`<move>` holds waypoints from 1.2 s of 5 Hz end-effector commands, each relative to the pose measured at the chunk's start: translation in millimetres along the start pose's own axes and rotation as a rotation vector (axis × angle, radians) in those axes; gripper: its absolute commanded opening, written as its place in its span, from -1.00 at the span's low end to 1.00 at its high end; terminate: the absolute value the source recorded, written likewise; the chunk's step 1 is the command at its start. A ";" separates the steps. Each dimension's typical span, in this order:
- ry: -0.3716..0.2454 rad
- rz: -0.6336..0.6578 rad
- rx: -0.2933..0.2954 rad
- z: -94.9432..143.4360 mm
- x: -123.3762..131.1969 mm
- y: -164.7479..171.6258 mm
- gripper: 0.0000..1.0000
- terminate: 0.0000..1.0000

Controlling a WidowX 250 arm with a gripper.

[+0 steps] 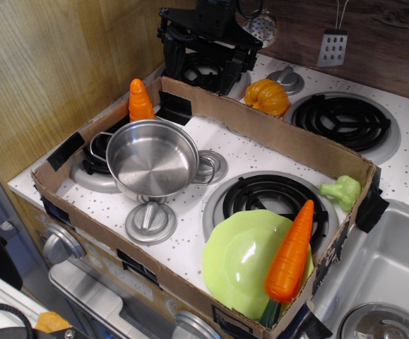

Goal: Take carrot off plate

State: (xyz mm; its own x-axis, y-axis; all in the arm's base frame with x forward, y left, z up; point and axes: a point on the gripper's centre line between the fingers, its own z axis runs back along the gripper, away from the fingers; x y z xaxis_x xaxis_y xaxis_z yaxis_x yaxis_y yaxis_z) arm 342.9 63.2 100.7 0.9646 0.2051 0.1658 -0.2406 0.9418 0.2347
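At far left a ridged orange cone carrot (140, 100) stands against the cardboard wall (275, 131). Next comes the steel pot (153, 159) on its burner. My gripper (208, 53) hangs at the back above a rear burner; its jaws stand wide open. Further right sits the pumpkin (267, 97). The carrot (292, 253) lies across the plate (243, 265), its green end over the plate's front rim. Broccoli (342, 191) rests rightmost.
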 end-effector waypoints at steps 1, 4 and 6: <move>0.000 0.000 0.000 0.0 0.0 0.0 1.00 -1.00; 0.019 0.079 -0.123 51.7 -26.1 -24.0 1.00 -1.00; -0.027 0.208 -0.044 50.6 -78.4 -67.0 1.00 -1.00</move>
State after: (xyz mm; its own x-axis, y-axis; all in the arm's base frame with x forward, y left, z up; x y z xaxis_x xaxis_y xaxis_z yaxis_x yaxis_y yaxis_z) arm 270.8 -33.0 104.0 0.9049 0.3834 0.1851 -0.4154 0.8901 0.1874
